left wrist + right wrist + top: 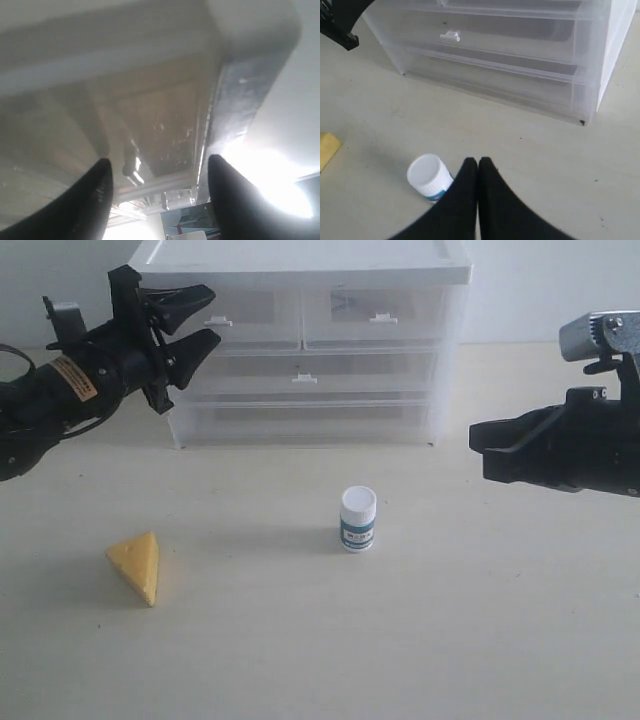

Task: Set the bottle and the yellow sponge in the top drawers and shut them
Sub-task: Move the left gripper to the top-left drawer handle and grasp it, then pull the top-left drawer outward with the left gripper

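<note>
The white pill bottle [357, 519] stands upright on the table in front of the drawer unit [300, 260]; the right wrist view shows the bottle [426, 176] beside my fingers. Further left lies the yellow sponge [137, 565], only a corner of the sponge [327, 150] reaching the right wrist view. Both top drawers, left [240, 308] and right [375, 305], sit pushed in. My left gripper [212, 315] is open, its fingertips just above and below the left top drawer's handle [218, 320]; in close-up, the left gripper [159, 165] faces the translucent drawer front [160, 125]. My right gripper [478, 448] hangs shut and empty above the table right of the bottle, its tip [478, 162] well away from the cap.
Two full-width drawers, middle [305, 370] and bottom [300, 415], sit below the top pair, both pushed in. The middle drawer's handle [450, 36] shows in the right wrist view. The beige table [450, 640] stretches around the bottle and sponge.
</note>
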